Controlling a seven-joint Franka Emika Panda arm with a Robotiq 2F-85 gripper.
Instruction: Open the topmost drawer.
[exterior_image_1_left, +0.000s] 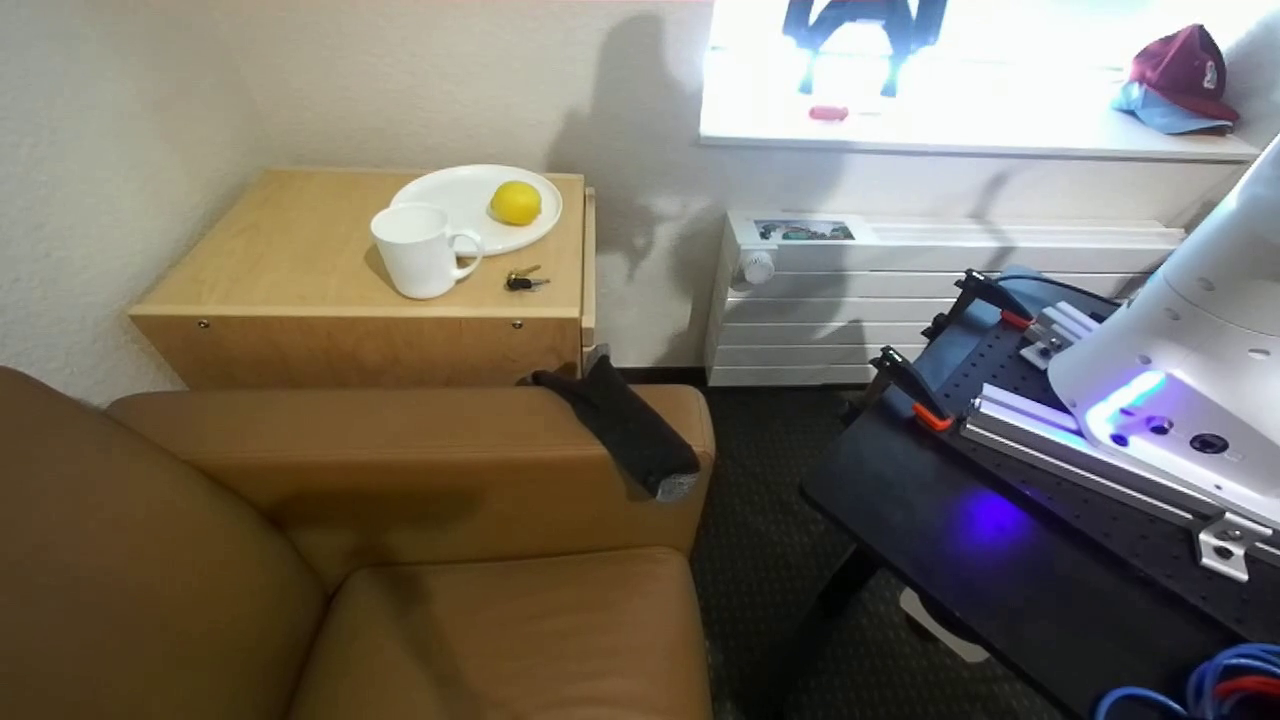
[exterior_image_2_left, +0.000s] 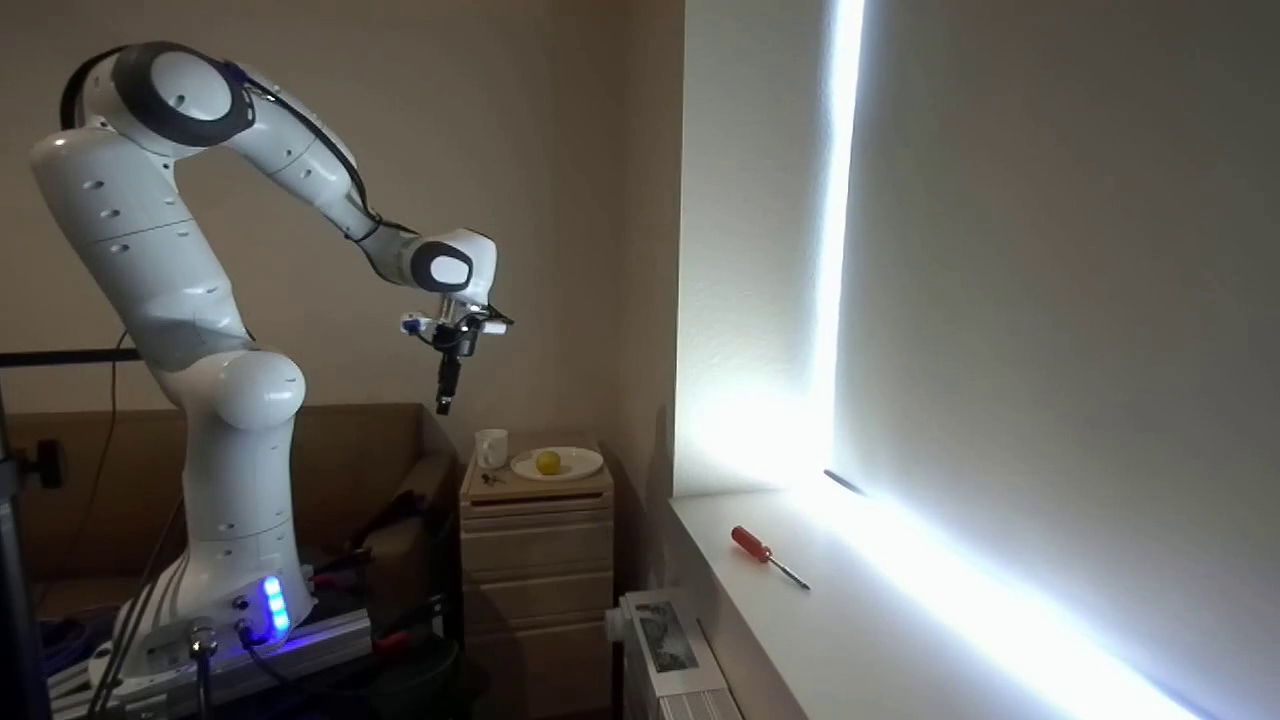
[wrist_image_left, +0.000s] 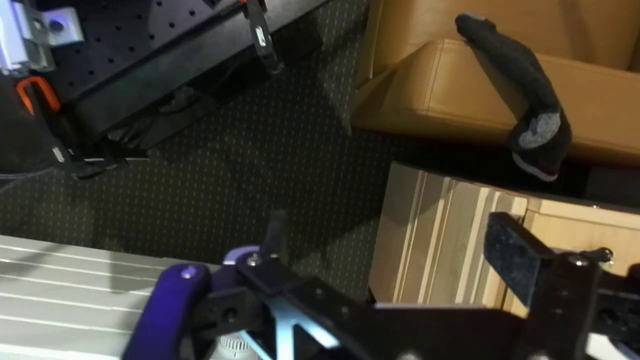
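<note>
**Hangs with gripper (exterior_image_2_left: 443, 406) spread wide**

Points downward, left of centre in an exterior view, well apart from the topmost drawer (exterior_image_2_left: 538, 520) at lower centre, just beneath the top board (exterior_image_2_left: 530, 491) of the nightstand (exterior_image_2_left: 538, 600).

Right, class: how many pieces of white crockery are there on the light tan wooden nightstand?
2: a white handled mug, nearer the padded brown sofa, and beside it a flat white plate bearing a yellow lemon. None seems hidden.
</note>
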